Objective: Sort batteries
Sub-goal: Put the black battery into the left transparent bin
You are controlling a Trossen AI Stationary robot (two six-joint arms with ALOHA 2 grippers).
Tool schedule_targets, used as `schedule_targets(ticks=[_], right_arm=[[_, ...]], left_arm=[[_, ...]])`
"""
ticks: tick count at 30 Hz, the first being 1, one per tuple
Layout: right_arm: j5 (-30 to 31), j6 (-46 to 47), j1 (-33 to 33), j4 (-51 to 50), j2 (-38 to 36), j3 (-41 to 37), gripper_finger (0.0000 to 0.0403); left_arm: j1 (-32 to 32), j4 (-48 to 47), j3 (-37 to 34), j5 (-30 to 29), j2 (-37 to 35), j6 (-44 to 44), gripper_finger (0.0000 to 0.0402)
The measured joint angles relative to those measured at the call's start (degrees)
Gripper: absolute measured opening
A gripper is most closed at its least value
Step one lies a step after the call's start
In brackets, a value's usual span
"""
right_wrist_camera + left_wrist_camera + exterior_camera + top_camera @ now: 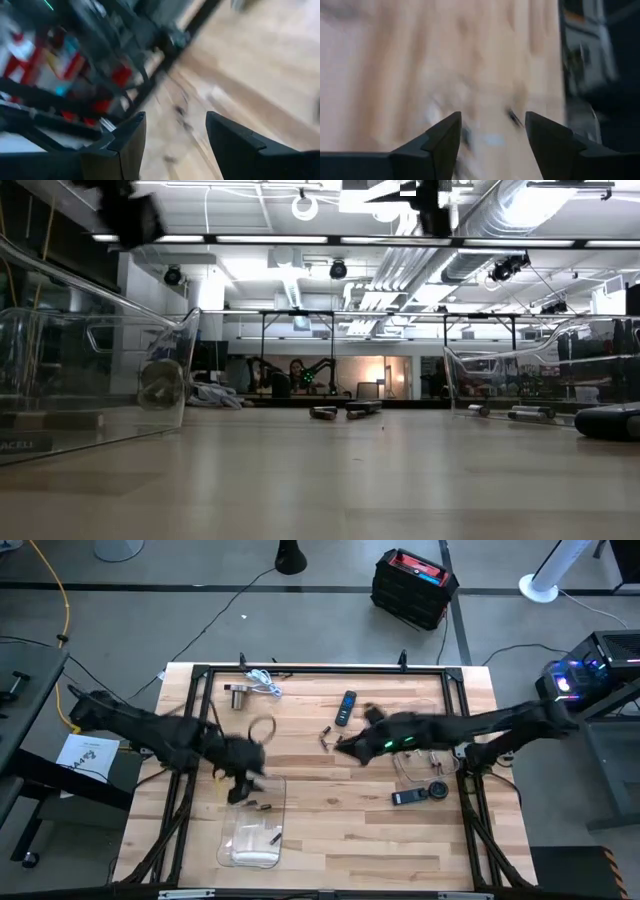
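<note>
Left end effector (240,790) hangs over the far left corner of the clear plastic rectangular tray (232,845) at near centre-left of the light wooden slatted table (330,840). Its jaws stand apart in the left wrist view, nothing between them.

Right end effector (345,750) sits mid-table, reaching leftward. Jaws apart in the right wrist view, empty.

Task objects:
- small dark cylindrical batteries in the tray just nearer than the left end effector (260,806), at the tray's far edge
- one dark battery lying inside the tray (274,838)
- loose group of three small dark batteries (326,734) just far-left of the right end effector, near the black remote with a blue button (346,706)

Key relation, as a judgement: the loose group lies far-left of the right end effector, which is the nearer arm. The group's long axes are too small to read from above. The low view shows two short cylinders (345,411) lying flat mid-table.

The second clear plastic container (415,765) sits beneath the right arm.
</note>
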Motion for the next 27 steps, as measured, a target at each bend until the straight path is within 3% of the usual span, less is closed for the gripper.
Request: schedule_targets(ticks=[4, 8, 14, 21, 27], right_arm=[[-1.2, 3.1, -1.1, 0.1, 8.7, 0.0, 0.0201], [0.7, 11.4, -4.5, -1.6, 14.6, -0.1, 0.0201], [1.1, 11.1, -8.4, -9.0, 22.8, 5.0, 0.0201], [5.3, 8.7, -12.6, -41.1, 32.4, 21.1, 0.0201], [4.0, 5.8, -14.4, -44.9, 39.1, 28.5, 0.0199]], left_arm=[[5.2, -0.1, 7.0, -10.7, -0.9, 8.3, 0.0217], [9.7, 0.0, 9.7, -18.4, -1.3, 10.3, 0.0217], [12.6, -0.7, 9.7, -18.7, -1.0, 9.4, 0.0218], [12.6, -0.7, 9.7, -18.5, -1.0, 8.7, 0.0218], [12.6, -0.7, 9.7, -18.6, -1.0, 8.5, 0.0218]])
